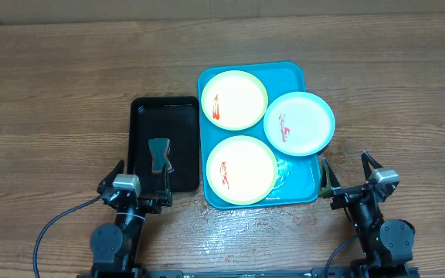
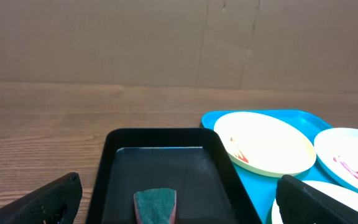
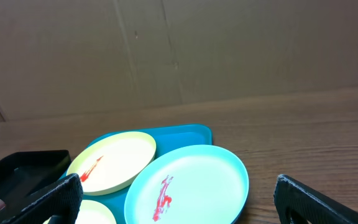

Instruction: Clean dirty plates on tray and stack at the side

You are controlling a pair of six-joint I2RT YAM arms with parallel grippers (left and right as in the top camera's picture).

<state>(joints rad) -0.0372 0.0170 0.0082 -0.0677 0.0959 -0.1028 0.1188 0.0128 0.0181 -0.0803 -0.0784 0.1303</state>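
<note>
3 round plastic plates are counted, 2 pale yellow-green and 1 light blue with a white centre. The far yellow-green plate [image 1: 233, 100] and the near yellow-green plate [image 1: 242, 169] are laid inside 1 large turquoise rectangular plastic tray [image 1: 290, 74], one behind the other along its left side. The light blue plate [image 1: 299, 123] is set across the tray's right rim, partly out over the brown wooden surface [image 1: 52, 93]. Red smears are seen on all 3 plates. A wet sheen is seen on the bare tray floor near its near right corner.

Just beside the tray's left rim, 1 smaller black rectangular tray [image 1: 140, 108] is placed, and 1 dark green sponge [image 1: 159, 157] is laid in it. A plain cardboard wall [image 2: 166, 37] is seen behind the surface.

2 hands are counted at the near edge. The left hand [image 1: 141, 177] is held over the near end of the black tray, fingers spread wide, gripping nothing. The right hand [image 1: 344, 164] is held just beside the turquoise tray's near right corner, fingers likewise spread wide and empty.
</note>
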